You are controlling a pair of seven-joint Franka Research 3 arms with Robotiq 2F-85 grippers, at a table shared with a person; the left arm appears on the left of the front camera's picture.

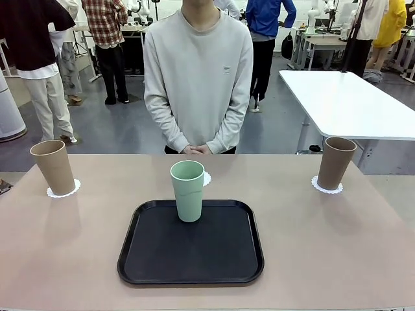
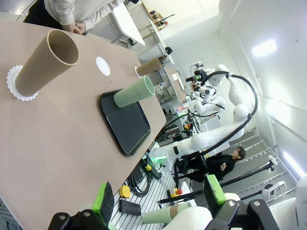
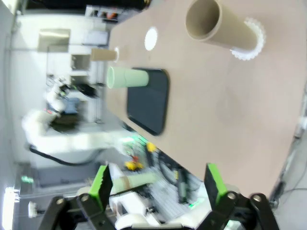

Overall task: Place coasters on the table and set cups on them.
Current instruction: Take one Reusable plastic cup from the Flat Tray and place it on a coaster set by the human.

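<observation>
Left gripper (image 2: 158,194): raised over the near left edge of the counter (image 1: 324,246), jaws spread wide, nothing between them. Right gripper (image 3: 157,186): raised off the near right edge, jaws likewise spread wide and empty. Black tray (image 1: 194,259): rounded rectangle, flat on the counter, near centre. Mint green cup (image 1: 187,191): upright on the tray's far part, mouth up. Bare coaster (image 2: 102,66): white, scalloped, lying on the counter just beyond the tray's far edge, partly hidden behind the green cup from the front. Left tan cup (image 1: 54,167): upright on the left coaster (image 1: 63,190), far left of the counter. Right tan cup (image 1: 336,162): upright on the right coaster (image 1: 326,187), far right, well apart from the tray. Person (image 1: 198,78): standing at the far edge in a pale grey sweatshirt, hands (image 1: 196,149) clasped together. White table (image 1: 350,103): behind, at right.
</observation>
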